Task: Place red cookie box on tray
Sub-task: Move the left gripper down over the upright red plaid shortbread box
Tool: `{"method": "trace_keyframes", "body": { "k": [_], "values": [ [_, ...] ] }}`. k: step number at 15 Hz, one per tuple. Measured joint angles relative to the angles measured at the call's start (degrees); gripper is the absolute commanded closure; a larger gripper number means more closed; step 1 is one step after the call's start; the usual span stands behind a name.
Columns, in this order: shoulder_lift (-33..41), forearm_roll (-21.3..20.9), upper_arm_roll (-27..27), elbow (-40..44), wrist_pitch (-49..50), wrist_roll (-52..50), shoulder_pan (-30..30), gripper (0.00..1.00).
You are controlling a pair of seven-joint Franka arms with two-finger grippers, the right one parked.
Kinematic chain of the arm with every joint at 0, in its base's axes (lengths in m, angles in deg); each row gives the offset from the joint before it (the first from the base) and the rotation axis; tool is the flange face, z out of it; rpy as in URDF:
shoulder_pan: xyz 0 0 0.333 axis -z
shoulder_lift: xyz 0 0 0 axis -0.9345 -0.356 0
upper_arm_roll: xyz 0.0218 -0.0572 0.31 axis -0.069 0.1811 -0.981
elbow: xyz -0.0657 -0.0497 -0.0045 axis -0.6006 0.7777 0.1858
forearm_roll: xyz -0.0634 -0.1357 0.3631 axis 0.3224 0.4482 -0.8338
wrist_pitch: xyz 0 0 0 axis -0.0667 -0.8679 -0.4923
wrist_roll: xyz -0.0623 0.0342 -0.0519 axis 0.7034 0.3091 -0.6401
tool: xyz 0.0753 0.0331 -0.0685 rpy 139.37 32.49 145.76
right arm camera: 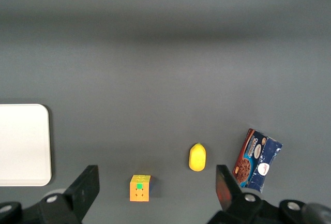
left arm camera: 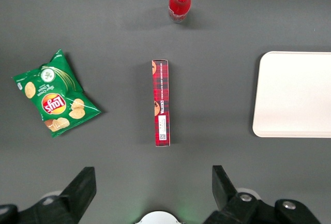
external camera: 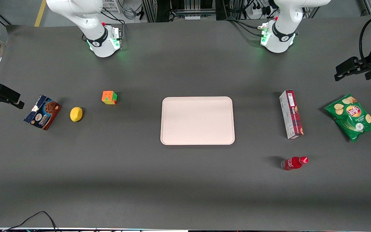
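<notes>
Red cookie box [left arm camera: 161,103] lies untouched below the wide-open, empty gripper [left arm camera: 153,188]. Risk: narrow carton tips or slips if grasped off-centre; tray [left arm camera: 292,94] well apart.

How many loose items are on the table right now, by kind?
Boxes: 2, red tartan cookie box, blue-brown cookie box
Trays: 1, pale pink tray
Bottles: 1
Chip bags: 1
Lemons: 1
Puzzle cubes: 1
Total: 7

A big dark grey table [external camera: 185,187] fills most of the front view, with a soft band of shadow low across it, green light glowing near the top, and black cables [external camera: 243,13] and metal racks along the top edge.
</notes>
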Motion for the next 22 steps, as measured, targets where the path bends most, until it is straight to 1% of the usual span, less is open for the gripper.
{"method": "trace_keyframes", "body": {
  "k": [13,18,20,21,22],
  "values": [
    [-1.85,-0.88,0.57,-0.05,0.86,2.15,0.65,0.00],
    [-7.56,-0.81,0.65,-0.05,-0.07,4.05,0.85,0.00],
    [-10.51,-0.80,0.68,-0.06,-0.29,4.05,1.32,0.06],
    [-12.07,-0.74,0.68,-0.06,-0.99,4.05,1.56,0.07],
    [-13.52,-0.73,0.69,-0.08,-1.93,4.05,1.72,0.02]
  ]
}}
